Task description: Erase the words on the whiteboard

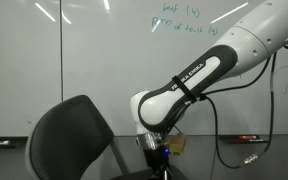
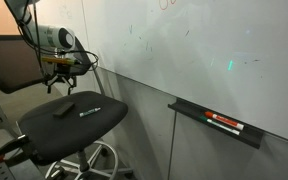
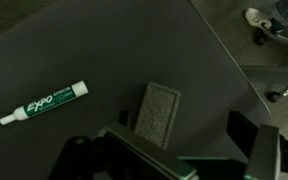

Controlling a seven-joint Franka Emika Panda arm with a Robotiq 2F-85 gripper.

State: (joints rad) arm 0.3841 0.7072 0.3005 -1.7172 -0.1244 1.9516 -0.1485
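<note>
Above the black chair seat [image 2: 44, 135] the claw [image 2: 63, 80] hangs open, jaws wide apart, gripping nothing. Wrist view: grey felt eraser [image 3: 156, 110] lies flat on the seat just ahead of the jaws, not touching them; uncapped green Expo marker [image 3: 42, 103] lies near it, apart. The whiteboard [image 1: 84, 60] stands behind the arm, and the words [image 1: 181, 20] sit high on it as two teal-green lines, well apart from the claw. An orange mark [image 2: 169, 4] shows at the board's top edge in an exterior view. The ledge [image 2: 189, 108] carries markers [image 2: 224, 124].
</note>
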